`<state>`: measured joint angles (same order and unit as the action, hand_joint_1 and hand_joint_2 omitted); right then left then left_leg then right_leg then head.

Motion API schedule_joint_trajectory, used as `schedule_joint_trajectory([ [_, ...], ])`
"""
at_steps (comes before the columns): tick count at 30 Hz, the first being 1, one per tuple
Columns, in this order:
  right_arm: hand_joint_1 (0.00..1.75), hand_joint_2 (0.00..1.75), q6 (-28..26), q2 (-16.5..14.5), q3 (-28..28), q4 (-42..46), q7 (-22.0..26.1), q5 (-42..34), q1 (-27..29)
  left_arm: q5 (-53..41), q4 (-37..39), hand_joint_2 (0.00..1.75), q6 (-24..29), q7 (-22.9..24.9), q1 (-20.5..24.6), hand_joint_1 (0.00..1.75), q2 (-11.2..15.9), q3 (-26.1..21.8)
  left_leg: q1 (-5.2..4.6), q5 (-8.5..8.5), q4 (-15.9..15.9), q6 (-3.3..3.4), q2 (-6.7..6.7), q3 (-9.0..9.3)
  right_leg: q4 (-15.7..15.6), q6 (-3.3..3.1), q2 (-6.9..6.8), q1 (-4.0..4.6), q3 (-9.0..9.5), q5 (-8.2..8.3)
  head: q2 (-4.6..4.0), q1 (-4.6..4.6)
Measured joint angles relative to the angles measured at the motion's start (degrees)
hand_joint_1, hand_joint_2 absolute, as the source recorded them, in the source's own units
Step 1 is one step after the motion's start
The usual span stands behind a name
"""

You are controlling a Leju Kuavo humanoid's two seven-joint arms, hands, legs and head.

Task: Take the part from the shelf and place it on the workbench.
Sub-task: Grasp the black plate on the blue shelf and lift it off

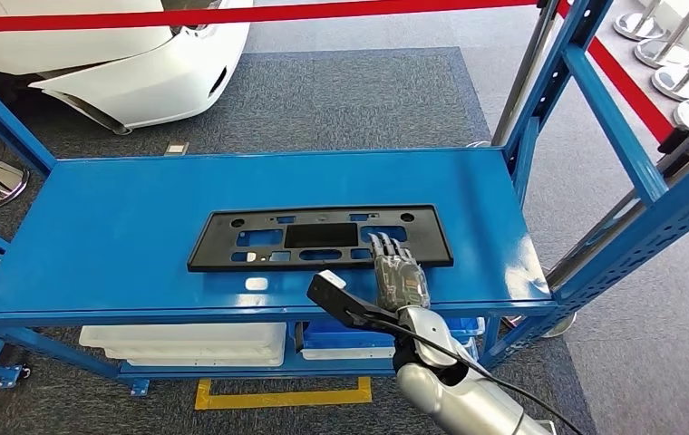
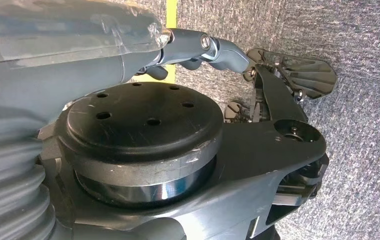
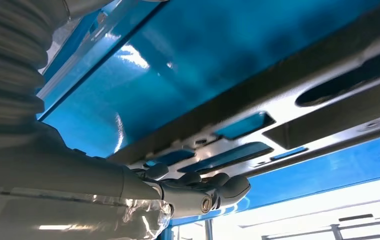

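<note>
The part (image 1: pixel 259 237) is a flat black rectangular frame with cut-outs, lying on the blue shelf top (image 1: pixel 123 217) a little right of centre. My right hand (image 1: pixel 400 276) reaches in from the near edge, its fingers stretched flat over the part's near right section. In the right wrist view the part (image 3: pixel 288 95) lies flat on the blue surface. There the right hand (image 3: pixel 193 190) touches its near edge, with the thumb beside the fingers and nothing clasped. My left hand (image 2: pixel 198 50) hangs over grey carpet, fingers loose, holding nothing.
Blue uprights and a slanted rail (image 1: pixel 613 118) frame the shelf's right end. Below the top level sit white bins (image 1: pixel 187 340) and a blue bin (image 1: pixel 341 337). A white car body (image 1: pixel 141 72) and red barrier tape (image 1: pixel 323 11) stand beyond. A yellow floor mark (image 1: pixel 277 397) lies in front.
</note>
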<state>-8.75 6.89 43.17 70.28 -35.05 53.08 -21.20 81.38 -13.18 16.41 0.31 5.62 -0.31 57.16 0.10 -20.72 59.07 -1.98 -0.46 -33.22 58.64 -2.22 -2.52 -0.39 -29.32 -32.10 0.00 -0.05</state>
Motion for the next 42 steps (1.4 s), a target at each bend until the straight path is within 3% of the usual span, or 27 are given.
schedule_joint_trajectory([
  [14, 0.0, 1.75, 3.35, 1.97, -4.41, -0.37, -3.05, 8.52, -0.52, 0.92, 0.0, 1.75, -0.04, 0.16, -0.02, 0.0, 0.0, 0.0, 0.0, 0.0, 0.01, 0.0, 0.0, -0.02, 0.0, 0.0, 0.0, 0.01, 0.01, 0.0, 0.0, -0.01],
  [29, 0.0, 1.75, 5.56, 5.21, -4.65, -3.34, -1.89, 11.91, -8.48, 1.41, 0.0, 1.75, 0.01, 0.13, -0.02, 0.0, 0.0, -0.02, 0.0, 0.0, 0.02, 0.0, 0.0, -0.03, 0.0, 0.01, -0.01, 0.0, 0.0, 0.01, 0.0, 0.03],
  [33, 0.0, 1.75, 3.38, 5.84, -4.63, -5.88, 0.98, 12.71, -9.91, 1.34, 0.0, 1.75, 0.14, 0.11, -0.02, 0.0, 0.0, -0.02, 0.0, 0.0, 0.02, 0.0, -0.01, -0.06, 0.01, 0.01, -0.02, 0.0, -0.01, 0.01, 0.0, 0.01],
  [38, 0.0, 1.75, -1.78, 5.74, -4.47, -10.91, 8.58, 11.3, -12.32, 1.32, 0.0, 1.75, 0.33, 0.05, 0.0, 0.0, 0.0, -0.02, 0.02, 0.0, 0.02, 0.0, -0.02, -0.07, 0.01, 0.01, -0.04, 0.01, -0.01, 0.01, 0.0, -0.04],
  [42, 0.0, 1.75, -2.42, 5.16, -4.39, -14.42, 10.89, 8.88, -13.25, 1.35, 0.0, 1.75, 0.37, -0.02, -0.01, 0.0, 0.0, -0.02, 0.02, 0.0, 0.02, 0.0, -0.05, -0.09, 0.02, 0.01, -0.09, 0.02, -0.01, 0.01, 0.0, -0.04],
])
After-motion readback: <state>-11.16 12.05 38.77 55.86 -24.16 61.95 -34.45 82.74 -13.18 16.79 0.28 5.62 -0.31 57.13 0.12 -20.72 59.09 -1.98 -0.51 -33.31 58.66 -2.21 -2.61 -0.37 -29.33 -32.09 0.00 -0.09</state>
